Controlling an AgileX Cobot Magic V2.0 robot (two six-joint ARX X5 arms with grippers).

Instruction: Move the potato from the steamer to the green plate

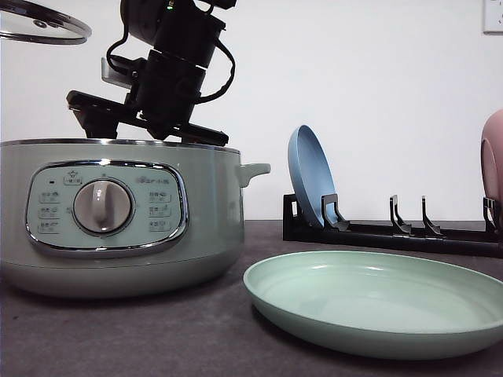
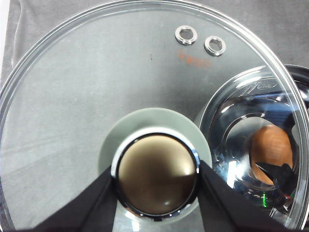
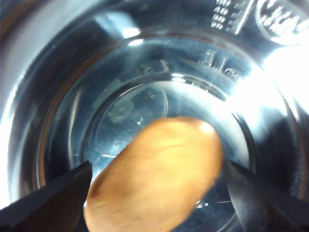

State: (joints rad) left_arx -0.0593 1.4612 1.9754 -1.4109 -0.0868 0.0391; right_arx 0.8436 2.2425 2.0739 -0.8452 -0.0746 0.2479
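Inside shiny steel steamer [image 3: 72, 72], smooth oval potato [image 3: 157, 176]

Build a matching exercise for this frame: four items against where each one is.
Items:
1. orange-brown oval potato
2. pale mint-green round plate
3. clear glass lid
4. blue plate

Places:
A. standing on edge in the black rack
B. held up by the left gripper
C. inside the steamer's metal pot, between the right gripper's fingers
D. flat on the table, empty

Pairs: 1-C, 2-D, 3-B, 4-A

- One large round sage-green steamer [image 1: 118, 220]
- One oval orange-brown potato [image 3: 154, 176]
- One round glass lid [image 2: 96, 87]
- Three plates: pale mint-green [image 1: 377, 302], blue [image 1: 310, 177], pink [image 1: 493, 161]
- One black slotted plate rack [image 1: 409, 232]
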